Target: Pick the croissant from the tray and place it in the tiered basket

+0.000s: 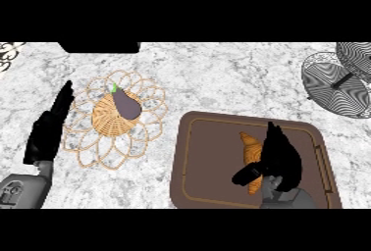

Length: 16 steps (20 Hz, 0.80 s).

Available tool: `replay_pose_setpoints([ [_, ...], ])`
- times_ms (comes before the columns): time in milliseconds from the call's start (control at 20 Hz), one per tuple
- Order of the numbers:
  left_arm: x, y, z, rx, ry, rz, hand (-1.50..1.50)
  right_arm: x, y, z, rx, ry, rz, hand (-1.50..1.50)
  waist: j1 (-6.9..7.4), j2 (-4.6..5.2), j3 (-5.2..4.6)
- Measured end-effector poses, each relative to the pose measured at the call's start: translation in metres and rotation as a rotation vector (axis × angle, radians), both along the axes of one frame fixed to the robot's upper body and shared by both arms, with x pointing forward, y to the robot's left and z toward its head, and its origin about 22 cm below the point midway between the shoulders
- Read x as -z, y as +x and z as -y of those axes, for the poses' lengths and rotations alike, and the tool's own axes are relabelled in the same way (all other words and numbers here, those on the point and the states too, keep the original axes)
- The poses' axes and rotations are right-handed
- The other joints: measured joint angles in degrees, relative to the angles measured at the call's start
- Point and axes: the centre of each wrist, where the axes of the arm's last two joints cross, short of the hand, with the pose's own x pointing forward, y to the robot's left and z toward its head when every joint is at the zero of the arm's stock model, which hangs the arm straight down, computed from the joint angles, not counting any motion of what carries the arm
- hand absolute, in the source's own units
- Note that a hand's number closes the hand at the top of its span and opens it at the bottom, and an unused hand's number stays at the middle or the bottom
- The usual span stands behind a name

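At lower right of the frame, the right hand (279, 157) reaches over the brown tray (210, 162), fingers straight along the croissant (251, 147) and thumb out to the side, not closed round it. The croissant lies on the tray. The left hand (49, 128) rests flat and straight at left, beside a wicker basket (109, 122) holding an eggplant (127, 105). The tiered basket (340, 81) stands at upper right.

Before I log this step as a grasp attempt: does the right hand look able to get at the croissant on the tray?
Probably yes. The right hand is directly over the croissant on the brown tray, partly covering it, with nothing in between.
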Motion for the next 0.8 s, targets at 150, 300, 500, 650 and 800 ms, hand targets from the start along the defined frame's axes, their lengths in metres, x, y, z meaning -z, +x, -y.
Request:
replay_pose_setpoints([
  [150, 0.003, -0.002, 0.002, 0.002, 0.000, 0.001, 0.00, 0.006, 0.003, 0.000, 0.002, 0.013, -0.021, -1.50, 0.03, -0.02, -0.01],
  [300, 0.002, -0.003, 0.000, 0.004, 0.003, 0.003, 0.00, 0.012, 0.008, 0.000, 0.001, 0.039, -0.045, 1.50, 0.11, -0.05, -0.04],
  [500, 0.003, 0.000, 0.000, 0.007, 0.000, 0.000, 0.00, 0.014, 0.014, 0.005, -0.047, 0.038, -0.071, 1.50, -0.25, -0.49, -0.59],
  [650, 0.005, -0.003, -0.002, 0.004, 0.005, 0.002, 0.00, 0.015, 0.012, 0.000, -0.088, -0.005, -0.068, 1.50, -0.26, -0.70, -0.68],
  [800, 0.006, 0.002, 0.005, 0.006, 0.005, 0.000, 0.00, 0.015, 0.015, -0.002, -0.093, 0.000, -0.061, 1.50, -0.40, -0.71, -0.65],
])
